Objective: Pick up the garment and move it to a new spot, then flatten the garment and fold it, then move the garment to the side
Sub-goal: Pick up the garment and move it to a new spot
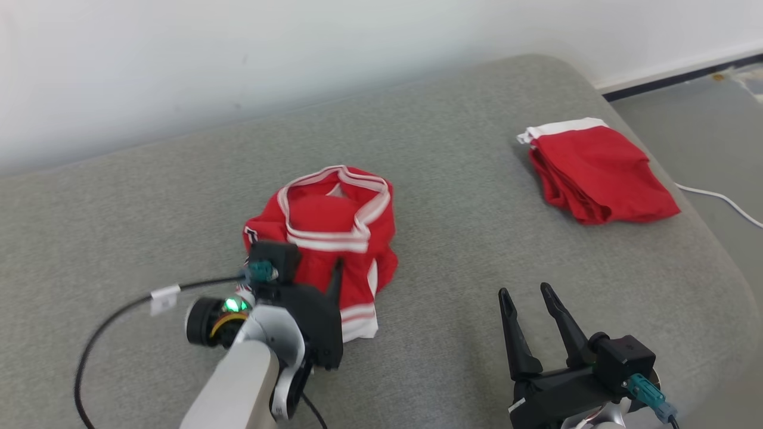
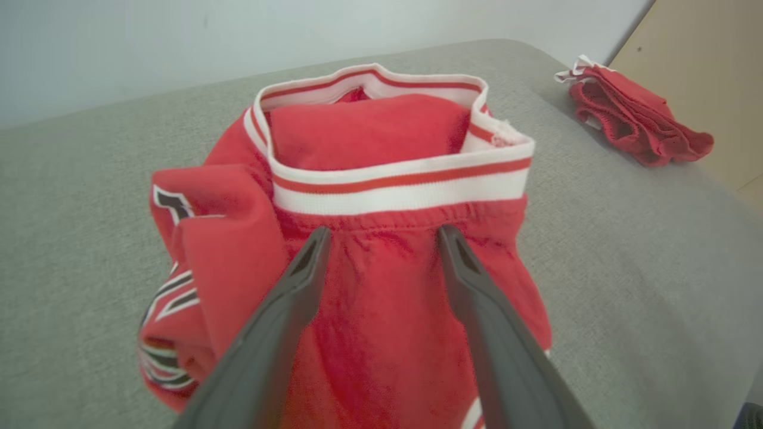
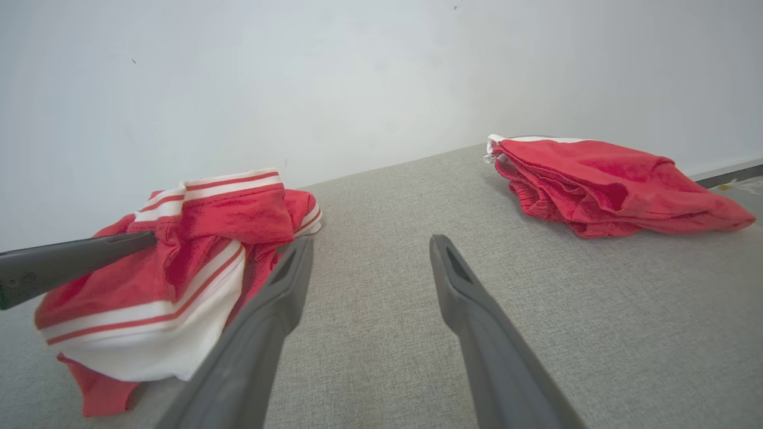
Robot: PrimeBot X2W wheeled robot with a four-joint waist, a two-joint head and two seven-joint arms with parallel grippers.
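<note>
Directly ahead of the left gripper [image 2: 384, 231] lies the bunched garment [image 1: 334, 220].

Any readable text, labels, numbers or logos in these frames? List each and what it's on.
No text can be read in any view.
Crumpled garment: a black, white-edged printed mark on its creased side, perhaps a numeral or letter; too folded to read.
White tag on the black cable: too small to read.
Folded red garment: no print visible.
</note>
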